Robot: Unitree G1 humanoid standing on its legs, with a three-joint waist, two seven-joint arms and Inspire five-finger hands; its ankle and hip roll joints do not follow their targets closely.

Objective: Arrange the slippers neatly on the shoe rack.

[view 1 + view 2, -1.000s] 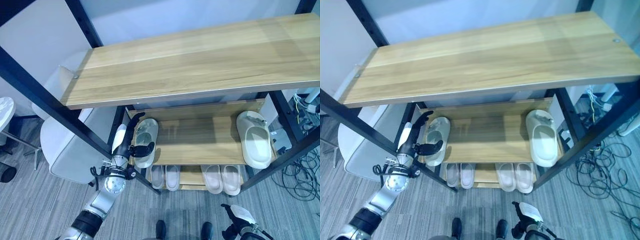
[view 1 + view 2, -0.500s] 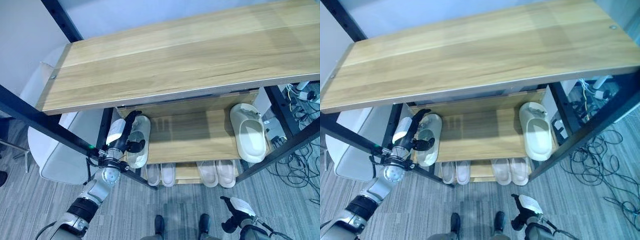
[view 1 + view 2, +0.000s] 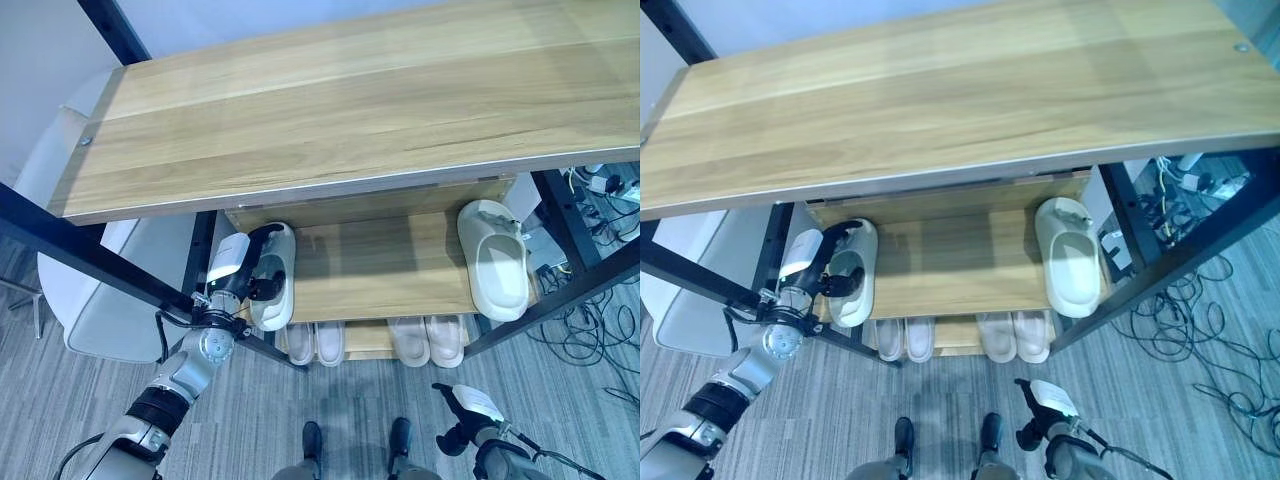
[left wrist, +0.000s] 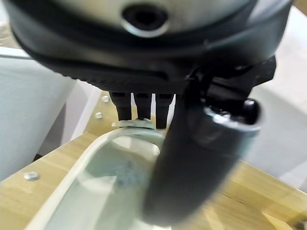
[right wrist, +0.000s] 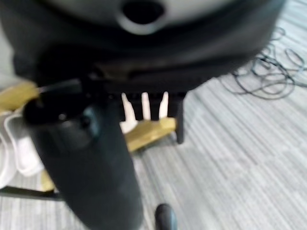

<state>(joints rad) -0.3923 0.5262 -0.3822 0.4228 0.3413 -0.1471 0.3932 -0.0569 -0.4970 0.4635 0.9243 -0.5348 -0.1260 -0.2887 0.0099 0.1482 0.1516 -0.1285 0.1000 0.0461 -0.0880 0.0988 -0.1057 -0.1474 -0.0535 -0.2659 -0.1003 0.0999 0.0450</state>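
Shoe rack [image 3: 330, 120]: black metal frame with three wooden shelves; the broad top shelf carries nothing and overhangs the rest.
Middle shelf [image 3: 385, 270]: one pale slipper at each end, with a wide bare stretch of wood between them.
Right slipper [image 3: 494, 263]: lies at the right end of the middle shelf, lengthwise front to back, close to the right frame post, its near end reaching the shelf's front edge.
Left slipper [image 3: 273, 285]: lies at the left end of the middle shelf, just beside the left frame post, its near end at the front edge.
Bottom shelf pairs [image 3: 372, 340]: two pairs of pale slippers side by side, one pair left of centre, one right, each pair touching; a narrow strip of wood shows between the pairs.
Left robot hand [image 3: 252, 280]: on the left slipper, fingers over its strap and thumb curled down at its opening, not yet clamped on it, only starting to close.
Right robot hand [image 3: 462, 420]: low over the grey carpet in front of the rack, well apart from the slippers; its fingers stand spread open.
Writing: none readable on slippers or rack.
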